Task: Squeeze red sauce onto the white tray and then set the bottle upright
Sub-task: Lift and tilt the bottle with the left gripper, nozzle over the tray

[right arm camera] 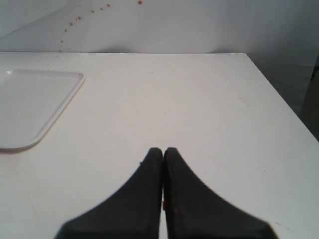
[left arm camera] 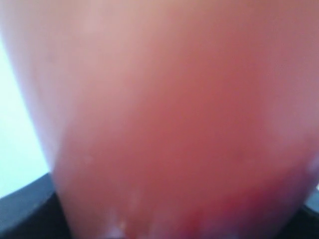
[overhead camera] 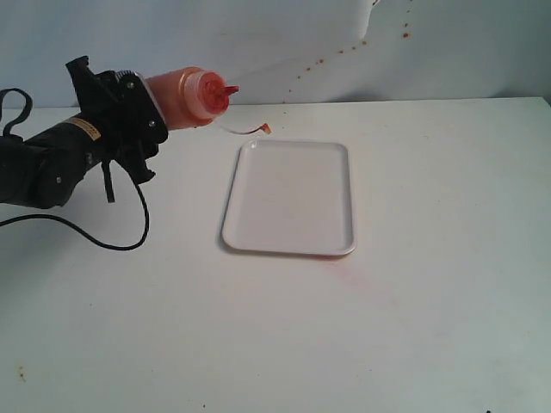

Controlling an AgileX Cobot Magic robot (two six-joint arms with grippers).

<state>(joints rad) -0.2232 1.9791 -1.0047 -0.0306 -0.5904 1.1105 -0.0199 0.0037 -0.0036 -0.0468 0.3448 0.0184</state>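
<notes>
squeeze bottle of translucent cylindrical plastic [overhead camera: 185, 96] hangs nearly level in the air. its red-smeared pointed nozzle [overhead camera: 229, 89] aims toward the flat white plastic tray [overhead camera: 288, 198] but stops short of the far left corner. a squeeze now would likely land on the table rather than inside the rim. red-brown sauce [overhead camera: 168, 99] shows through the wall; i judge the tilt is meant to bring it to the nozzle end. the small tethered cap [overhead camera: 264, 128] hangs aside on its strap, clear of the spout. the black left gripper [overhead camera: 138, 110] clamps the bottle's base end, jaws closed around its wide body, and its wrist camera sees only blurred orange plastic. no drops show on the tray, so the squeezing step looks not yet done. a faint red stain [overhead camera: 344, 260] marks the white table [overhead camera: 430, 310] by the tray's near edge. the black right gripper [right arm camera: 163, 154] sits well above the table, off to the tray's side. its jaws are pressed together and empty, out of the way.
</notes>
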